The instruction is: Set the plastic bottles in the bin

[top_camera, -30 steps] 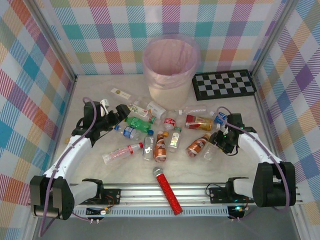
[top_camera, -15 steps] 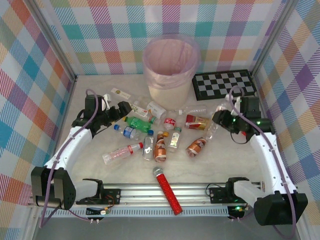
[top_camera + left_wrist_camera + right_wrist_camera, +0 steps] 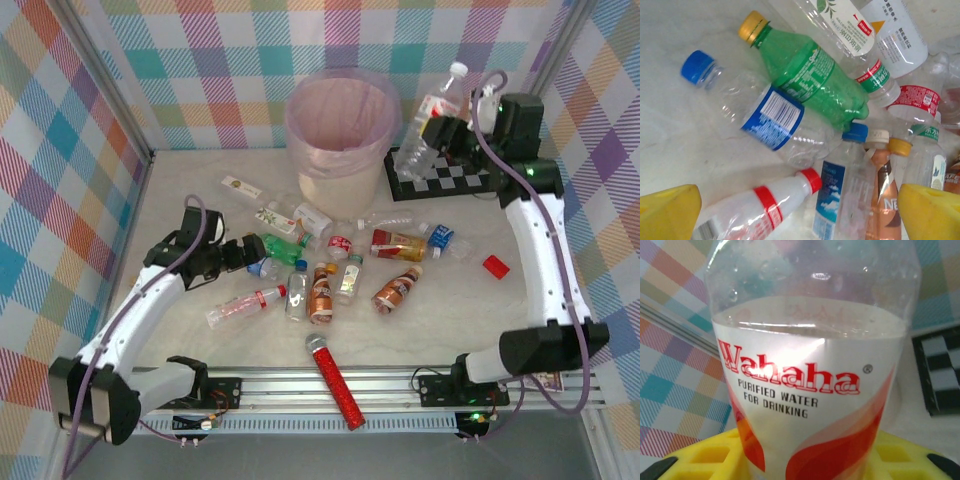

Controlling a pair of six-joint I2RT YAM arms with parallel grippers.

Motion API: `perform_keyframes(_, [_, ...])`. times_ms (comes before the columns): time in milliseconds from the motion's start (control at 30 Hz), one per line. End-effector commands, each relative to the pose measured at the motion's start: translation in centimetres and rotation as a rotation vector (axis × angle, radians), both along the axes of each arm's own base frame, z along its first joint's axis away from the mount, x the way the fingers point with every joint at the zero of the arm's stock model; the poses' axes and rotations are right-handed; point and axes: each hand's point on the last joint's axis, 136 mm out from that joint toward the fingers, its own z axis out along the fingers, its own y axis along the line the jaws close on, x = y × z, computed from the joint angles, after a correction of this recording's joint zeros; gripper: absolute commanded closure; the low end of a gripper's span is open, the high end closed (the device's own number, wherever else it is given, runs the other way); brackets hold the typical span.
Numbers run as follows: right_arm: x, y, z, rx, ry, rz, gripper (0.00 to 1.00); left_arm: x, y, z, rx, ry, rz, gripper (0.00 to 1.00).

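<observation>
**Right arm carries a water bottle toward the bin**

The right end effector (image 3: 441, 135) is clamped on a clear Wahaha bottle (image 3: 424, 122), held high and tilted with its white cap up, just right of the bin (image 3: 340, 185) and above the checkerboard (image 3: 470, 178). The arm stands tall, with the forearm reaching up and inward. The transport step looks to be in hand. Next the bottle needs carrying left over the bin's pink-lined mouth, then releasing. The left end effector (image 3: 238, 254) hovers low over the desk (image 3: 450, 320), jaws wide apart, above a green bottle (image 3: 810, 80) and a blue-labelled bottle (image 3: 772, 117).
</observation>
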Motion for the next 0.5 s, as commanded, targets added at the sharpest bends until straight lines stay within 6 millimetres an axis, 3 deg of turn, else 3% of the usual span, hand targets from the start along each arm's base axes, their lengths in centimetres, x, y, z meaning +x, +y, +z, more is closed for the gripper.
perform_keyframes(0, [3.1,2.1,3.7,0.063,-0.152,0.067,0.58,-3.5,1.2,1.0,0.075,0.048,0.010,0.00])
perform_keyframes(167, [7.5,6.7,5.5,0.149,-0.218,0.199,0.59,-7.1,1.9,1.2,0.139,0.097,0.008,0.00])
perform_keyframes(300, [10.2,11.4,4.5,0.083,-0.217,0.266,0.59,-9.0,2.1,0.5,0.151,0.135,0.026,0.00])
perform_keyframes(467, [13.4,15.2,-1.1,-0.005,-0.140,0.276,0.59,-10.6,2.2,-0.9,0.155,0.178,0.048,0.00])
